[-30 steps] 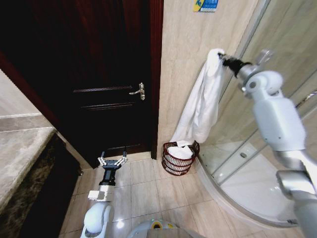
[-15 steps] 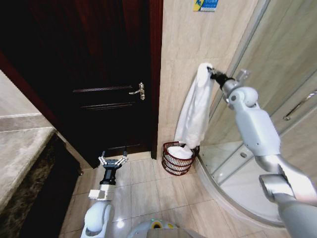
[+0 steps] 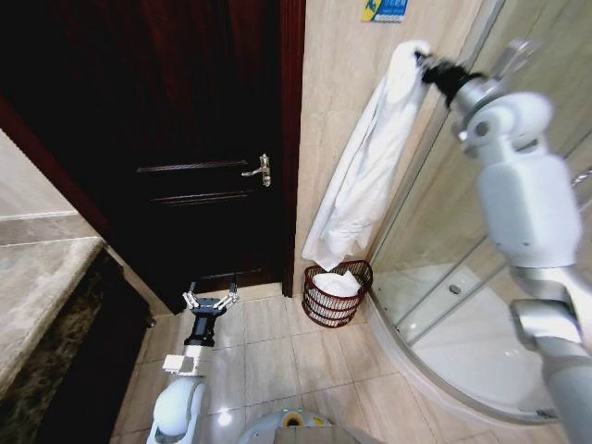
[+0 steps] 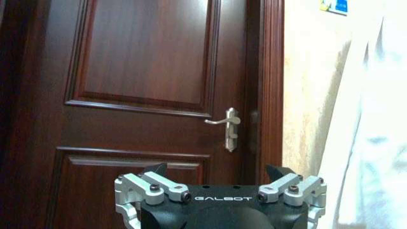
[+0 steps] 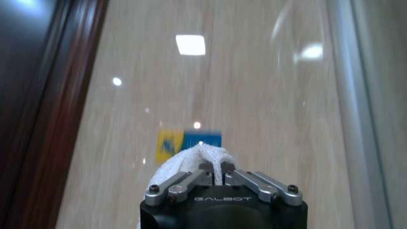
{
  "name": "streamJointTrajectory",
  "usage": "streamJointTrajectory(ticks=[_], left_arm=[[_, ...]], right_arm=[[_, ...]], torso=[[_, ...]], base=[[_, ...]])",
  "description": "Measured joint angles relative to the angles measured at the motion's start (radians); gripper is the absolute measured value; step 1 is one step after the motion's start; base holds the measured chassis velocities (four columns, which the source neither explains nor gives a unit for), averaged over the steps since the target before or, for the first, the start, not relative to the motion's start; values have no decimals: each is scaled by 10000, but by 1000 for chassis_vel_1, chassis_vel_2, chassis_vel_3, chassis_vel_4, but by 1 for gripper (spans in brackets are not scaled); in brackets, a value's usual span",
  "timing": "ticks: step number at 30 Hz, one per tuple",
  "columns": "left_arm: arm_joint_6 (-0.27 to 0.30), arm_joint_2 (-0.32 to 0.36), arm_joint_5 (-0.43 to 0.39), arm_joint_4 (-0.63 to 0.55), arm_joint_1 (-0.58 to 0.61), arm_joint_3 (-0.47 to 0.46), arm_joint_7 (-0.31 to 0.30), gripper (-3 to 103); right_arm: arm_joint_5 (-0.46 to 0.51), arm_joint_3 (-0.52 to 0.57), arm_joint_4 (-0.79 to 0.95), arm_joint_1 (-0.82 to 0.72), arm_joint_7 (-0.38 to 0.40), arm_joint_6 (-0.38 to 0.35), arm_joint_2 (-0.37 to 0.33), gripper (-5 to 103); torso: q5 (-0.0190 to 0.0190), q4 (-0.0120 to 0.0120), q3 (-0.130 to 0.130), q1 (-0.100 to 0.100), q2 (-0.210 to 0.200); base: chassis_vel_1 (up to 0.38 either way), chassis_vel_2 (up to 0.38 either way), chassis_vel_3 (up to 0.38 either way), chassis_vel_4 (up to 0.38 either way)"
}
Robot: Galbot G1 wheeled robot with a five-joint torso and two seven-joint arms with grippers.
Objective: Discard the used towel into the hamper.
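Observation:
A long white towel (image 3: 365, 166) hangs from my right gripper (image 3: 425, 63), which is shut on its top end high against the beige wall. The towel's lower end dangles just above the hamper (image 3: 337, 294), a small dark reddish-brown wire basket on the floor by the door frame, with white cloth lying inside it. In the right wrist view the fingers (image 5: 190, 179) pinch a bunch of white towel (image 5: 194, 157). My left gripper (image 3: 209, 302) hangs low near the floor in front of the door, open and empty; in its own wrist view the towel (image 4: 372, 138) shows beside the wall.
A dark wooden door (image 3: 185, 139) with a metal handle (image 3: 260, 170) stands left of the hamper. A curved glass shower enclosure (image 3: 462, 333) lies to the right. A stone counter (image 3: 42, 287) runs along the left. Tiled floor (image 3: 277, 361) stretches in front of the hamper.
My right arm has lifted the towel higher and a little to the right since half a second ago. The towel's lower end has risen out of the hamper. The left arm has stayed still.

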Motion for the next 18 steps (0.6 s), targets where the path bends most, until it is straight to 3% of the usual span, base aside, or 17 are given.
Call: streamJointTrajectory(ticks=[8,18], left_arm=[[121,-39,180,-172,157,161,-5,100],[136,-116,366,-100,134,234,-18,100]], right_arm=[[247,-530,-393,604,69,-48,65,5],[-404,199,-317,-1666,-352,355,396,5]], torso=[[0,5,1,1,-2],[2,1,2,1,-2]], base=[[0,0,0,0],[0,0,0,0]])
